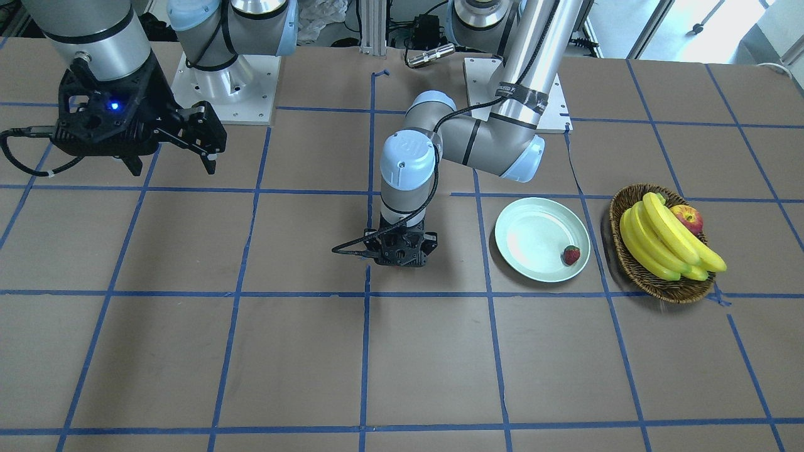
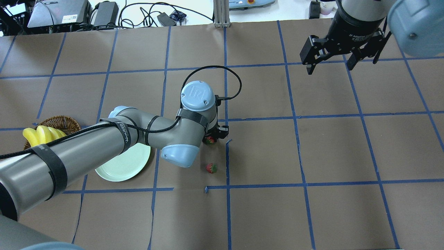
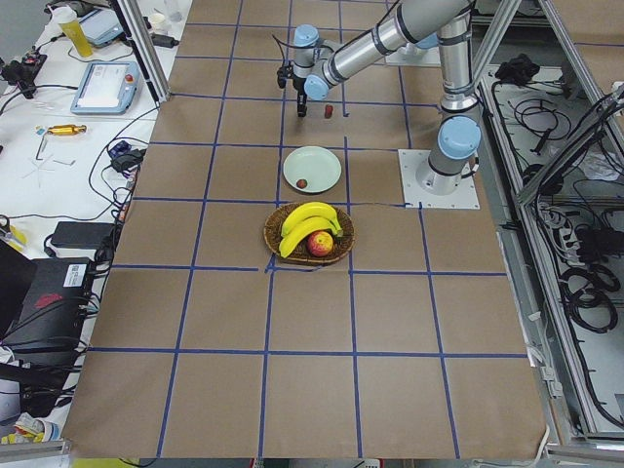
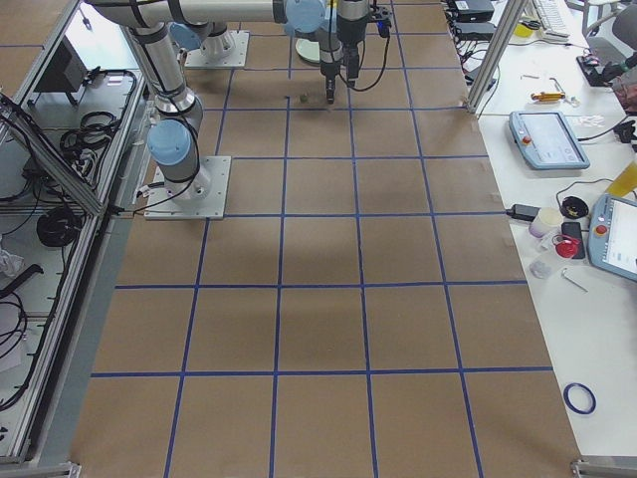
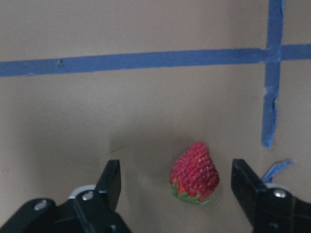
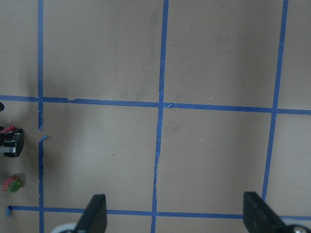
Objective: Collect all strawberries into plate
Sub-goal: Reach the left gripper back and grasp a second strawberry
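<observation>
A strawberry [image 5: 194, 172] lies on the brown table between the two spread fingers of my left gripper [image 5: 177, 189], which is open and low over it; the overhead view shows this berry [image 2: 209, 140] half hidden under the wrist. A second strawberry [image 2: 211, 168] lies loose just nearer the robot. A third strawberry [image 1: 571, 255] rests inside the pale green plate [image 1: 527, 229], near its rim. My right gripper [image 2: 329, 67] hangs open and empty, high over the table's other half, far from the berries.
A wicker basket [image 1: 659, 285] holding bananas [image 1: 666, 238] and an apple [image 1: 688, 218] stands just beyond the plate. My left arm's forearm hides part of the plate in the overhead view. Blue tape lines grid the brown table.
</observation>
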Controlling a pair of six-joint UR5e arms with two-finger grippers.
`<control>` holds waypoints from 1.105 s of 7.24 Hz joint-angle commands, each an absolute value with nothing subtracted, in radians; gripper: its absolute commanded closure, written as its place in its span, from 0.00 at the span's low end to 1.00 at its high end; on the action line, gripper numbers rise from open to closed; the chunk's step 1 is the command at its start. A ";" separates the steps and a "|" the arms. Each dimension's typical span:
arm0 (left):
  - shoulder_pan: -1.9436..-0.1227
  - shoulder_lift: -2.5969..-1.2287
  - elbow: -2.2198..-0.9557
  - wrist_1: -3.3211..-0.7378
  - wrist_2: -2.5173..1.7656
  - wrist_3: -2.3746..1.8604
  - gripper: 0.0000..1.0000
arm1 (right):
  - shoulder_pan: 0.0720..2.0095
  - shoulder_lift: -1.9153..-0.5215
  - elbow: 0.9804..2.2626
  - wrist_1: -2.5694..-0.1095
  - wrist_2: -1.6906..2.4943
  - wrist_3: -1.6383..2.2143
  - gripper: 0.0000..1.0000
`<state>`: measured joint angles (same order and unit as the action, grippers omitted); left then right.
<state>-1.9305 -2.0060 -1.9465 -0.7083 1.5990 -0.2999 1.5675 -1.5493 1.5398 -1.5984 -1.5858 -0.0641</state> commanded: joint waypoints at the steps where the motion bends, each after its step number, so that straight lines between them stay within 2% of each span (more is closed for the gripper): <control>1: -1.925 -1.968 -1.942 -0.753 1.618 -0.273 0.95 | 1.568 -1.549 1.539 -1.598 -1.585 -0.063 0.00; 5: -1.671 -1.788 -1.927 -1.113 1.684 0.051 0.94 | 1.568 -1.548 1.539 -1.598 -1.582 -0.063 0.00; 6: -1.576 -1.760 -1.954 -1.156 1.716 0.187 0.94 | 1.568 -1.548 1.539 -1.598 -1.583 -0.063 0.00; 8: -1.418 -1.743 -2.092 -1.093 1.765 0.322 0.89 | 1.568 -1.548 1.537 -1.598 -1.582 -0.063 0.00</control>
<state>-1.5109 -1.7540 -2.0175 -1.1253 1.7322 0.2473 1.5678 -1.5477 1.5381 -1.5984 -1.5820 -0.0629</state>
